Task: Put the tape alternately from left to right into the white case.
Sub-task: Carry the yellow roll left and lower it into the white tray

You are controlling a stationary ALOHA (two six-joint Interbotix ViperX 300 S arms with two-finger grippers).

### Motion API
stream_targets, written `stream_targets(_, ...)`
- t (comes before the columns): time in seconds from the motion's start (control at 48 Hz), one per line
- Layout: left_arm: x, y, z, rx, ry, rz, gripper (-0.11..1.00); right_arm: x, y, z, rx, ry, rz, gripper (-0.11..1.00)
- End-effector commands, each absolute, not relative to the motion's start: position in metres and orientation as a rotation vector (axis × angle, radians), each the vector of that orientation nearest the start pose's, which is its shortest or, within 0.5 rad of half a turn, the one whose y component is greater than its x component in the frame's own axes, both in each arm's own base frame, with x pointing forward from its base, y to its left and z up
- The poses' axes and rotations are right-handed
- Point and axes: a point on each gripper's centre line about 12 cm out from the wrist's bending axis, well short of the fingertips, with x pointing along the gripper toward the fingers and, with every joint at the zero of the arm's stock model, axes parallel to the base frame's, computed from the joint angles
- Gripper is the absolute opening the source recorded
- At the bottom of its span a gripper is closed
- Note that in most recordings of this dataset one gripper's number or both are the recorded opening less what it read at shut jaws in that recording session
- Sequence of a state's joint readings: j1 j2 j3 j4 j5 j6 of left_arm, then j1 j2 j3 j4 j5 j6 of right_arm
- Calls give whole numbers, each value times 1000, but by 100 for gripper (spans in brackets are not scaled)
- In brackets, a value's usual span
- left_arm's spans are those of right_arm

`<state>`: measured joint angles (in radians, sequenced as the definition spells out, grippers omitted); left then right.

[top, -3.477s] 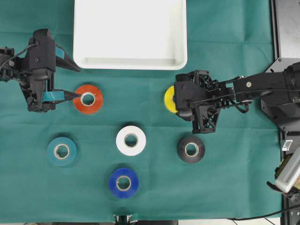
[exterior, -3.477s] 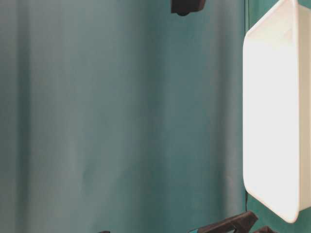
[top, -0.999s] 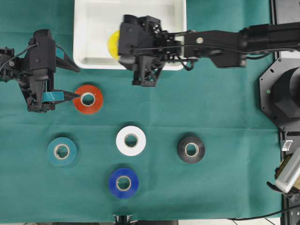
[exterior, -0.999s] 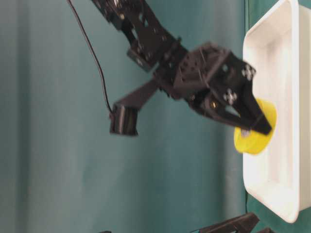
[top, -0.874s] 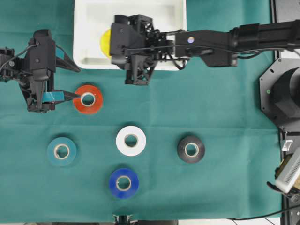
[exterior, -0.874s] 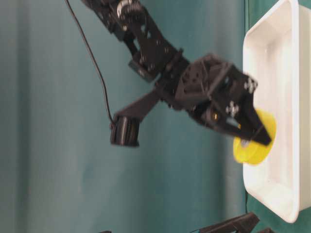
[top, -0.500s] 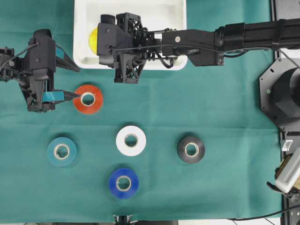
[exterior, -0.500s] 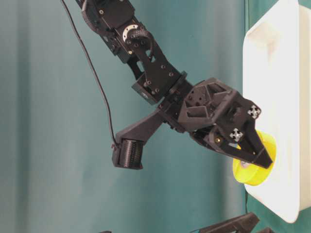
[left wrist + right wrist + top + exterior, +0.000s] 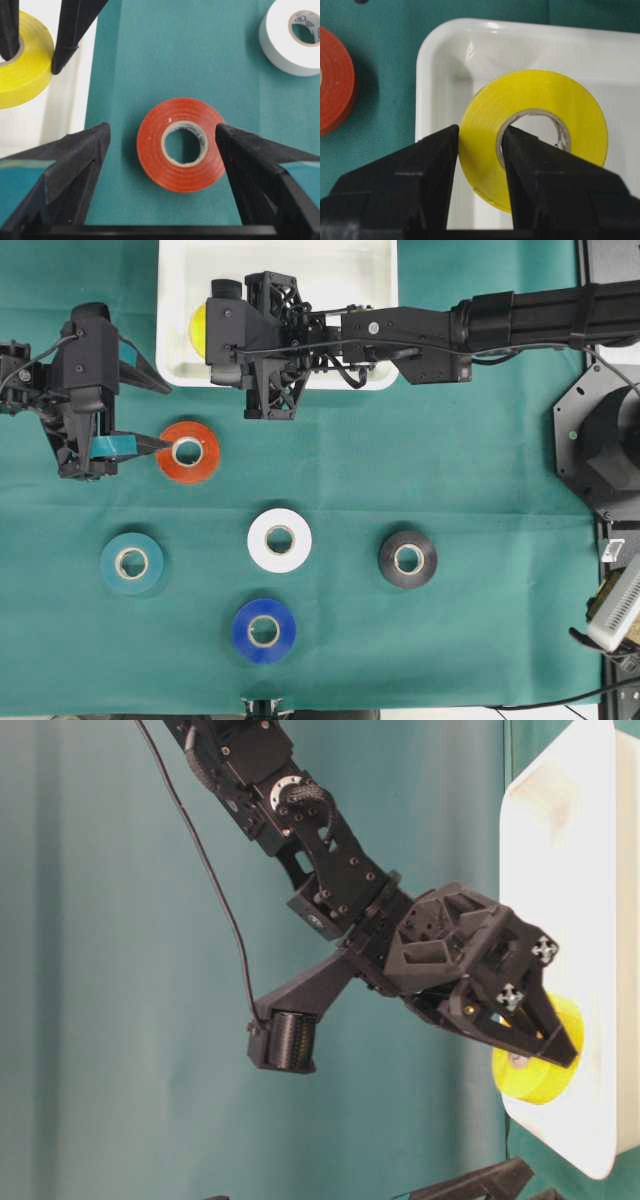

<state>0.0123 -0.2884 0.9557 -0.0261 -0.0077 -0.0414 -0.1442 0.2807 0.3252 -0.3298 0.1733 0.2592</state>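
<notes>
The right gripper (image 9: 479, 150) clenches the yellow roll (image 9: 540, 107) over the white case's (image 9: 300, 270) left end. The left gripper (image 9: 162, 140), released, straddles the red roll (image 9: 182, 145). Only overhead shows teal (image 9: 131, 562), black (image 9: 407, 559), blue (image 9: 264, 630).

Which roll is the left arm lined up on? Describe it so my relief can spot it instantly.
Start at the white case at the top of the overhead view. Just below its left corner on the green cloth lies the red tape roll, between the left gripper's open jaws. It is the only red one.
</notes>
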Motion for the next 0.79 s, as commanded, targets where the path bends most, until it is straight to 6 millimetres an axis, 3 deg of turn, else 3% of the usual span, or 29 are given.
stream_targets(0.0, 303, 3, 180, -73, 634, 34, 89, 472, -76, 163, -31, 726, -167, 2)
stream_targets(0.083, 303, 3, 180, -73, 634, 34, 89, 472, -76, 163, -31, 726, -167, 3)
stream_targets(0.146, 303, 3, 180, -73, 636, 34, 89, 472, -76, 164, -36, 725, -166, 11)
stream_targets(0.416, 303, 3, 180, -71, 636, 33, 89, 472, -76, 164, -39, 724, -165, 83)
stream_targets(0.77, 303, 3, 180, -71, 634, 33, 89, 472, -76, 164, -39, 724, -165, 84)
